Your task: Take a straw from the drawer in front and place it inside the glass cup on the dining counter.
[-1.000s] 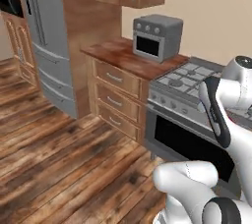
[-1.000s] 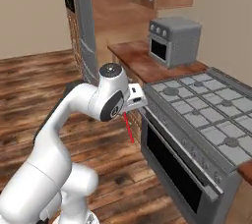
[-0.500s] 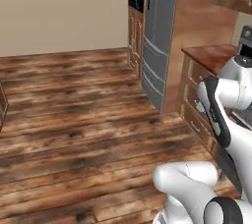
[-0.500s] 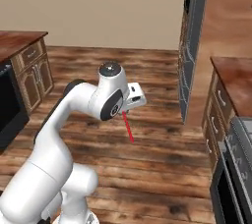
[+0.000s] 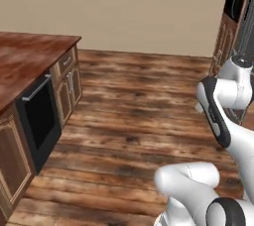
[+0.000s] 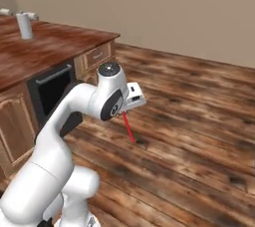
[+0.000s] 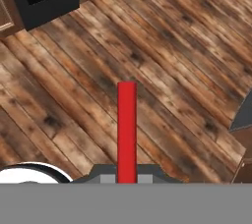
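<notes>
My gripper [image 6: 128,107] is shut on the red straw [image 6: 129,128], which hangs down and slightly right from it over the wooden floor. In the hand view the straw [image 7: 127,132] rises straight up from between the fingers at the bottom middle, with floor planks behind it. A glossy reddish-brown counter [image 6: 60,47] lies to the left, and shows as well in the left base view [image 5: 25,61]. On its far end stands a small pale upright cylinder [image 6: 24,25]; I cannot tell whether it is the glass cup.
A black appliance front [image 5: 39,116] with a bar handle sits under the counter, beside wooden drawers [image 6: 97,56] and cabinet doors. A tall cabinet with a built-in microwave [image 5: 233,2] stands at the far right. Open wooden floor [image 5: 139,111] stretches to a beige wall.
The whole picture has swung: the stove and toaster oven, then most of the fridge, have left view and the counter with the black appliance has come in. The straw stays in my gripper.
</notes>
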Tool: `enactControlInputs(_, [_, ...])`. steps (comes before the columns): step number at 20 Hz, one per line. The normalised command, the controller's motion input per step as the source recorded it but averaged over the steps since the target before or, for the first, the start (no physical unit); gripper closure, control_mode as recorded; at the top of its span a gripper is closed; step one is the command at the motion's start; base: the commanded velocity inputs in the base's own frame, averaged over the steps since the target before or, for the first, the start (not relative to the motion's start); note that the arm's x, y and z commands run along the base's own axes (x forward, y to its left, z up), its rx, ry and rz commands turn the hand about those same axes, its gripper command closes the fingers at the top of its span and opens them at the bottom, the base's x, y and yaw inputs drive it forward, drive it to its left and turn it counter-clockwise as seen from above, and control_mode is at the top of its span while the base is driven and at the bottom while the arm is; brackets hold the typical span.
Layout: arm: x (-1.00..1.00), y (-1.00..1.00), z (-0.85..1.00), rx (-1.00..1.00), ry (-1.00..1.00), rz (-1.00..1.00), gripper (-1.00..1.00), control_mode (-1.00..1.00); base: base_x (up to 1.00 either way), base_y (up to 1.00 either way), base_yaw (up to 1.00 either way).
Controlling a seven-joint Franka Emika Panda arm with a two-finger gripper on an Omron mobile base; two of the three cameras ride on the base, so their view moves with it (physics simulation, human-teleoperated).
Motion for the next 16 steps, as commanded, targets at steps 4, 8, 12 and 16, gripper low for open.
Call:
enactControlInputs(4, [0.0, 0.0, 0.0, 0.0, 0.0, 0.0, 1.0, 1.0, 1.0, 0.0, 0.43])
enactControlInputs(8, [0.0, 0.0, 0.0, 0.0, 0.0, 0.0, 1.0, 1.0, 1.0, 0.0, 0.21])
enactControlInputs(12, [0.0, 0.0, 0.0, 0.0, 0.0, 0.0, 1.0, 1.0, 1.0, 0.0, 0.12])
enactControlInputs(16, [0.0, 0.0, 0.0, 0.0, 0.0, 0.0, 1.0, 1.0, 1.0, 0.0, 0.11])
